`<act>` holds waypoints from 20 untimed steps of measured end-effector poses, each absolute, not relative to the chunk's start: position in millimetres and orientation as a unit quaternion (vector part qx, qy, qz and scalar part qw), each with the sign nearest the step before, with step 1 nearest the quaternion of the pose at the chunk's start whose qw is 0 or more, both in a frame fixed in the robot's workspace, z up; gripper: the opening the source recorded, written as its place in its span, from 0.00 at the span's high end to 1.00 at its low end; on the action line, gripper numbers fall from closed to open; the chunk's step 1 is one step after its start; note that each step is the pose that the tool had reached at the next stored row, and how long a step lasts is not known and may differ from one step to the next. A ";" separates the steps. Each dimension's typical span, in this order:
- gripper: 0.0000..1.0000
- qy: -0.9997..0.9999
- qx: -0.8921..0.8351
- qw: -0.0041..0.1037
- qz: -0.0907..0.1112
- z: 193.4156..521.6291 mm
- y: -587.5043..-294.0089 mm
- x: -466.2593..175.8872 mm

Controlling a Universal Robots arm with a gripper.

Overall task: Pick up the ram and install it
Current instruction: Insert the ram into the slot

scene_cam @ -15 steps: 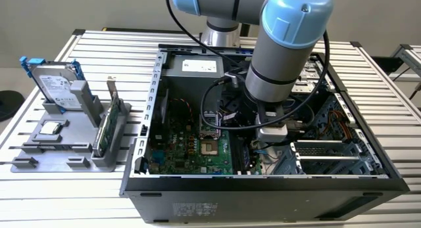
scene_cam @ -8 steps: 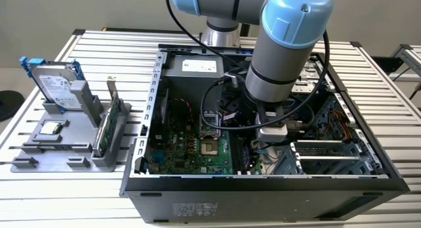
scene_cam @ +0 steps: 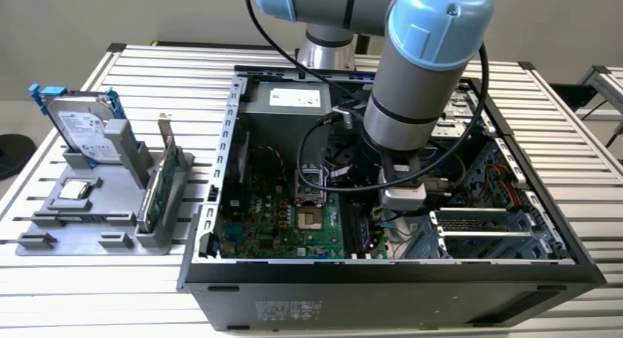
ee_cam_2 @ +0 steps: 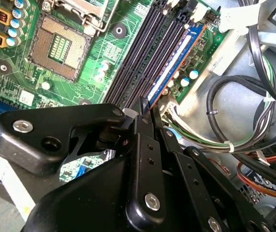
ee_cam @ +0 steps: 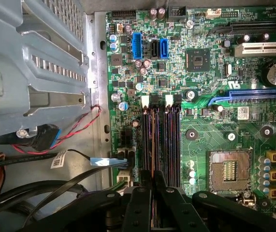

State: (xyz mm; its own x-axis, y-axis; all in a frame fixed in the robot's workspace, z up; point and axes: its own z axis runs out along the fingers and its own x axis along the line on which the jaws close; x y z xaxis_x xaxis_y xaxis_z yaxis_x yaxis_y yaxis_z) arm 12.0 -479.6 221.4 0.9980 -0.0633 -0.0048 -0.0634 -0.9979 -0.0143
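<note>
You were looking at the ram [ee_cam_2: 176,63], a long, thin, blue circuit-board stick standing on its edge in the outermost of the parallel black memory slots on the green motherboard. In the second wrist view its top edge ran as a blue strip along the slot, level with the slot's length, with one end near the white latch. In the first wrist view, the ram [ee_cam: 153,140] appeared as a thin line between the dark slot walls.

In the second wrist view the gripper [ee_cam_2: 146,110] pinches the near end of the ram [ee_cam_2: 175,65], which stands on edge in the outermost memory slot beside the motherboard's [ee_cam_2: 26,82] cable-side edge.
</note>
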 end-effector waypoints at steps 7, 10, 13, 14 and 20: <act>1.00 0.027 -1.000 0.007 0.002 221.5 -479.6 13.1; 1.00 0.025 -1.000 0.007 0.002 221.5 -479.6 13.8; 1.00 0.023 -1.000 0.007 0.002 221.6 -479.6 14.6; 1.00 0.022 -1.000 0.007 0.002 221.5 -479.6 14.7; 1.00 0.021 -1.000 0.007 0.002 221.4 -479.7 15.2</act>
